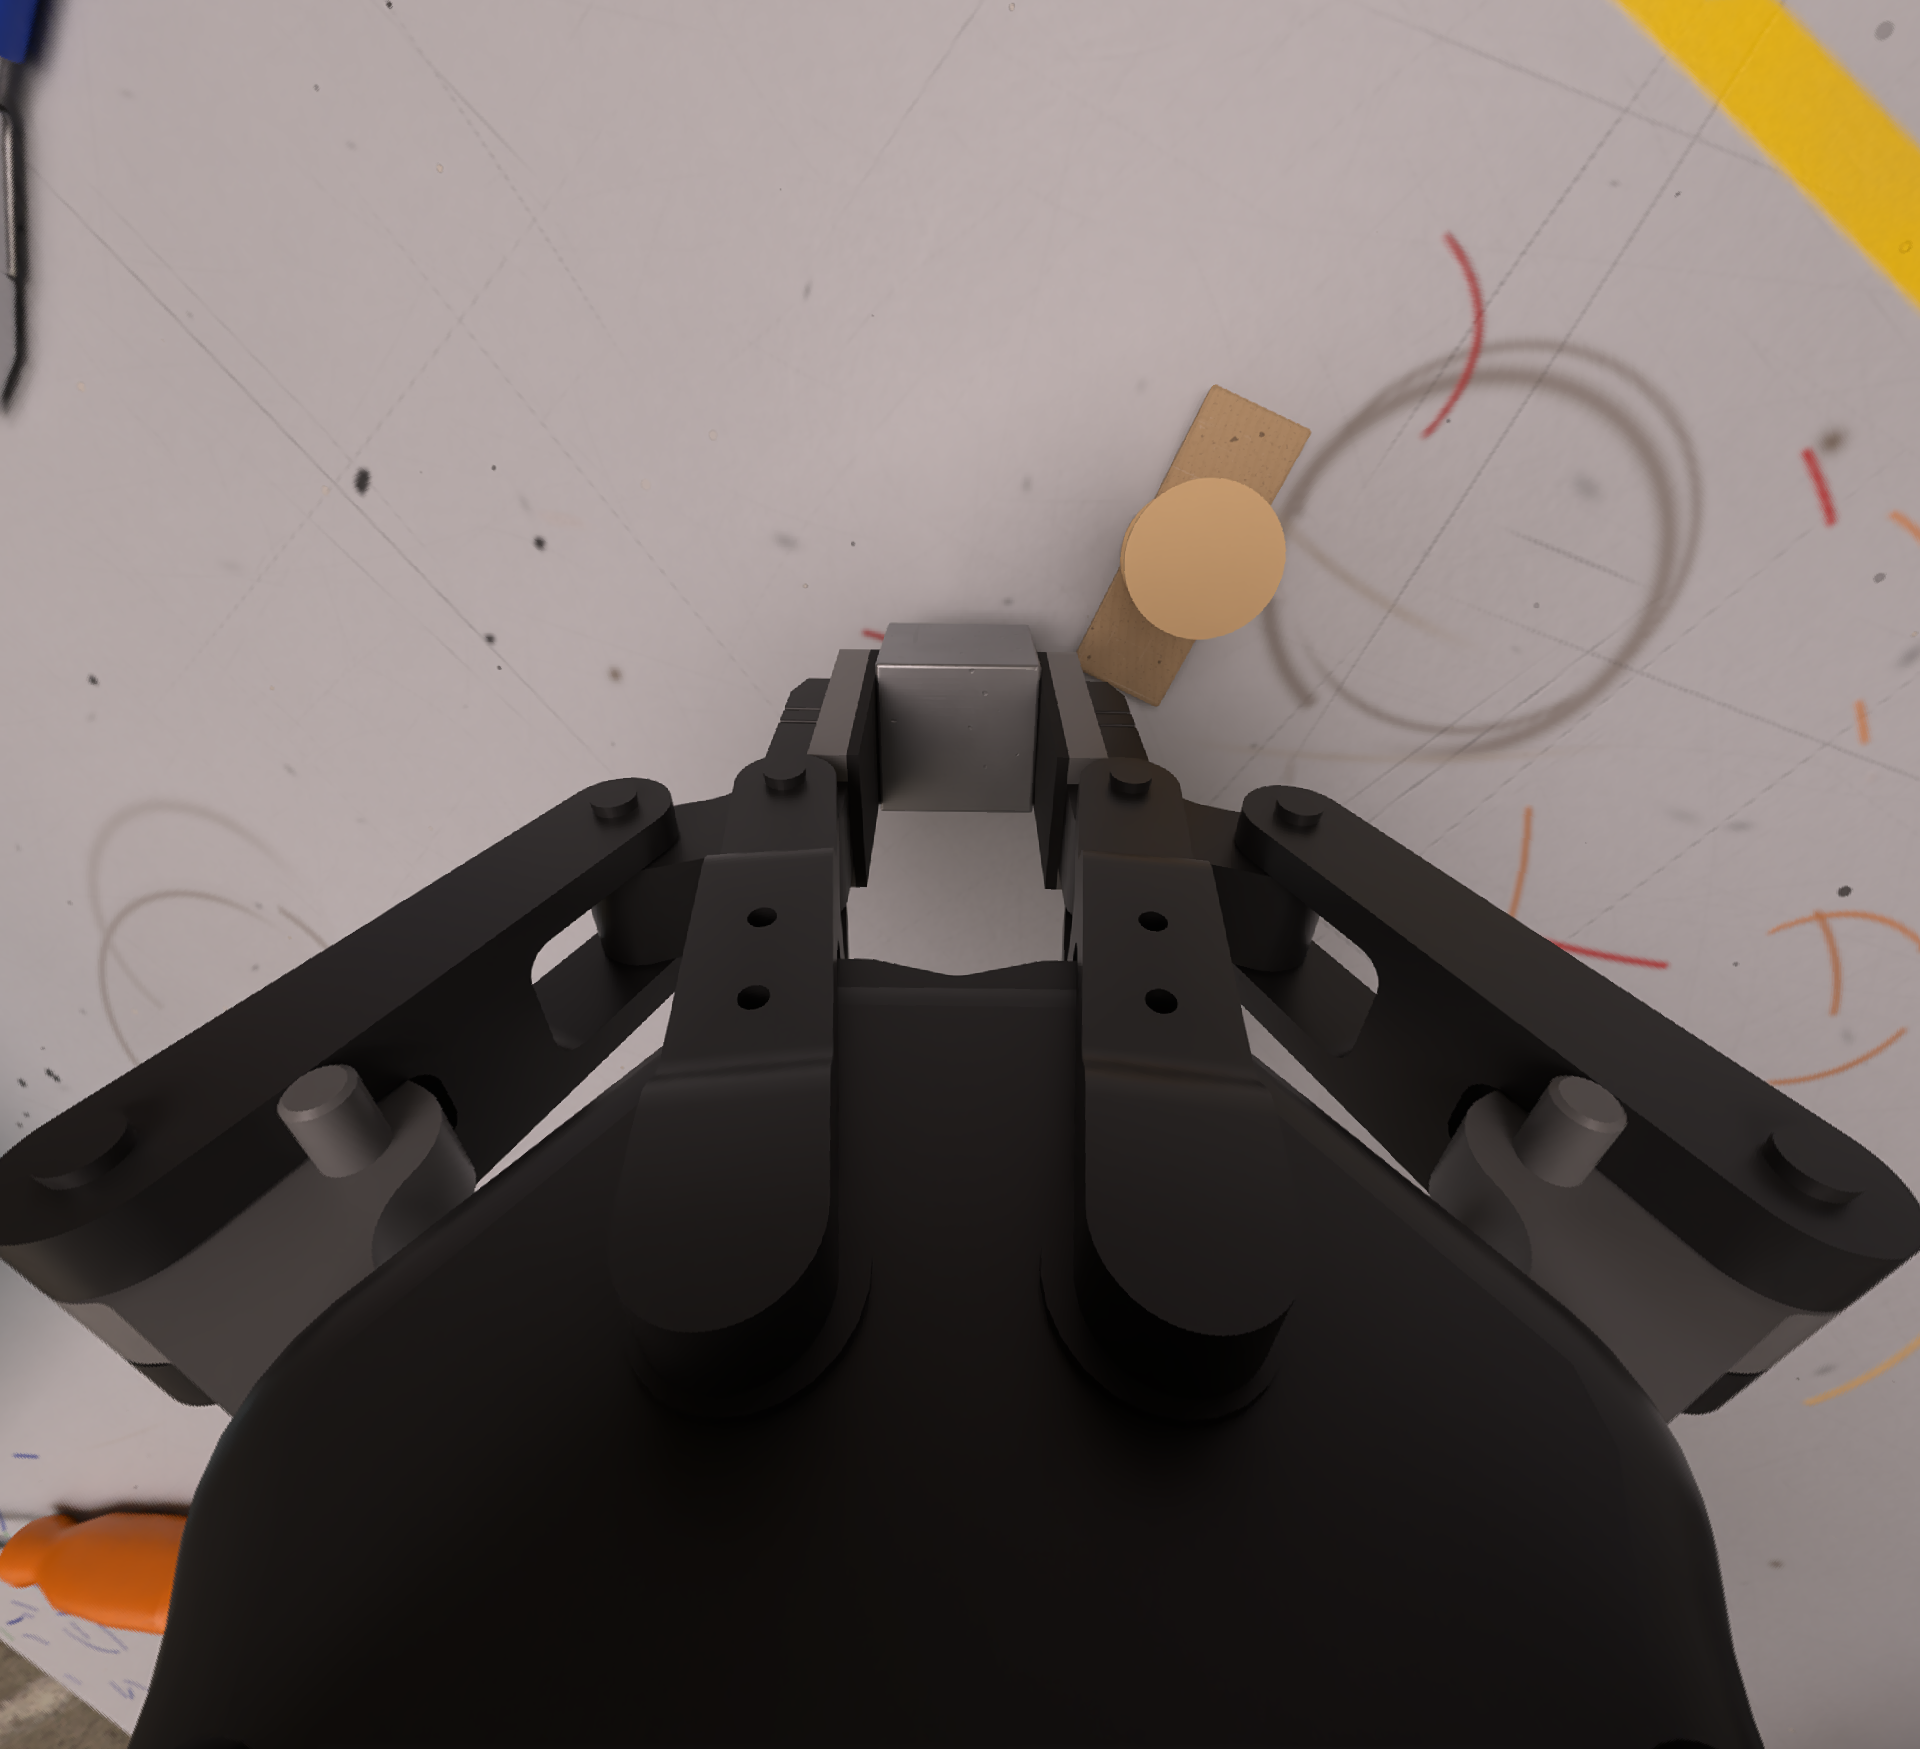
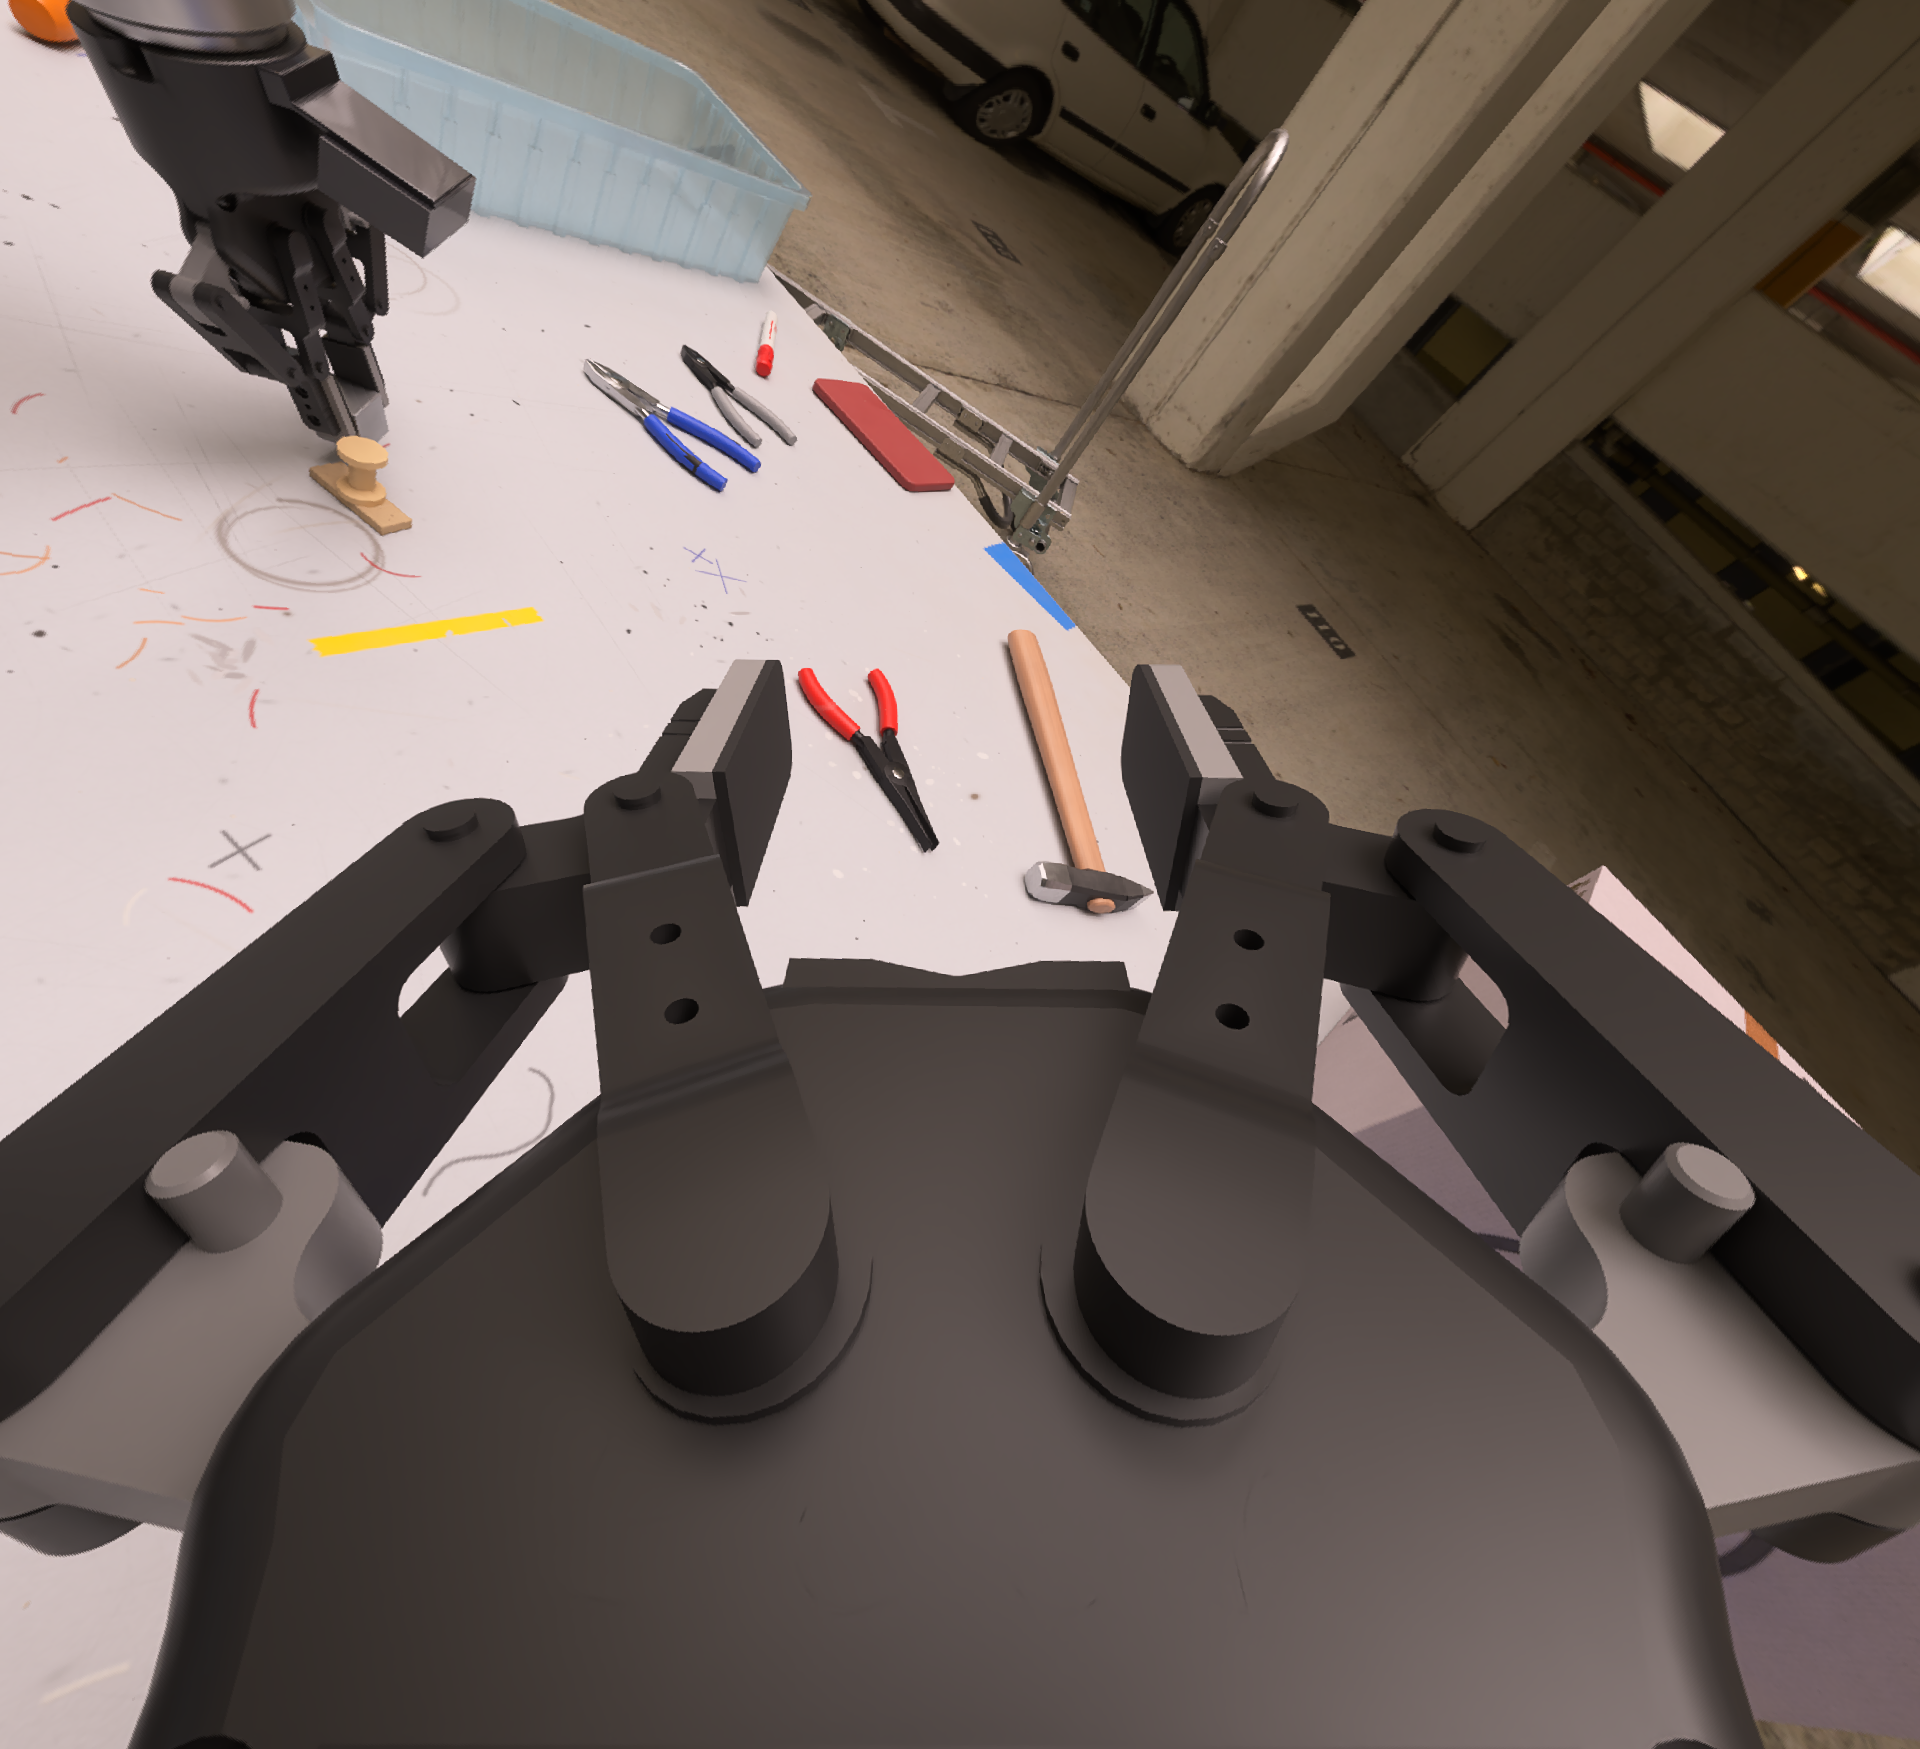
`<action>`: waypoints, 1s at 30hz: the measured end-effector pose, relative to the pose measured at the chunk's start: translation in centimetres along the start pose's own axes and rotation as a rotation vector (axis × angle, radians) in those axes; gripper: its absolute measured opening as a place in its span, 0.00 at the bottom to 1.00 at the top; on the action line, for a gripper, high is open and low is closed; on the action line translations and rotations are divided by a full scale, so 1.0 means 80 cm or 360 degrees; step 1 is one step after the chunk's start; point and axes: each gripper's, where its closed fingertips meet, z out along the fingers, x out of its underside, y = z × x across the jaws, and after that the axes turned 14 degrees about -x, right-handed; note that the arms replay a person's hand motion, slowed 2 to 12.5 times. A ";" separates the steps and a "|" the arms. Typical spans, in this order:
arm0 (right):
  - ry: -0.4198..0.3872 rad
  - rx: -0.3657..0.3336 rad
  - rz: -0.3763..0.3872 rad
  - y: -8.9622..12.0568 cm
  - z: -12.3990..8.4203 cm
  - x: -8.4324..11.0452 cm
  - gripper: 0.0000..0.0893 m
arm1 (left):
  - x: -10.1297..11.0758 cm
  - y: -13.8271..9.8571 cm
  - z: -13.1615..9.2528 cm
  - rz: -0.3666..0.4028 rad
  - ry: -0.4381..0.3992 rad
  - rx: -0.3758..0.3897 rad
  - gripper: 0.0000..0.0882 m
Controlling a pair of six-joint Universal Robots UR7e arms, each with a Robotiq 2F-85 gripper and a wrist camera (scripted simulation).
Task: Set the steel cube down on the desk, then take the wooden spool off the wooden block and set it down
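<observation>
My left gripper [image 1: 958, 676] is shut on the steel cube [image 1: 956, 728], held between its pads above the white desk [image 1: 623, 297]. Just right of it, the pale wooden spool [image 1: 1203, 556] stands on the flat wooden block [image 1: 1247, 442]. In the right wrist view the left gripper [image 2: 348, 426] hangs close above and beside the spool [image 2: 362, 465] on the block [image 2: 387, 510]; a grey corner of the cube [image 2: 371, 413] shows between its fingers. My right gripper [image 2: 956, 743] is open and empty above the desk's right part.
A yellow tape strip [image 1: 1704, 47] lies far right. Blue-handled pliers [image 2: 675, 432], grey pliers [image 2: 738, 400], a red marker [image 2: 767, 343], a red pad [image 2: 883, 437], red pliers [image 2: 868, 743] and a hammer [image 2: 1060, 774] lie by the desk edge. A clear blue bin [image 2: 540, 99] stands behind.
</observation>
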 end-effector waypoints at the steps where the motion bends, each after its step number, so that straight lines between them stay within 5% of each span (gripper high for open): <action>1: 0.0001 0.0001 0.0000 0.000 0.000 0.000 0.64 | 0.000 0.001 -0.001 0.0002 -0.0003 -0.0005 0.29; 14: -0.0006 0.0017 0.0012 -0.004 -0.004 0.003 0.64 | -0.013 0.018 -0.036 0.0057 -0.0108 -0.0113 0.29; 30: -0.0009 0.0037 0.0019 -0.007 -0.008 0.004 0.64 | -0.074 0.015 -0.138 0.0275 -0.0415 -0.0236 0.29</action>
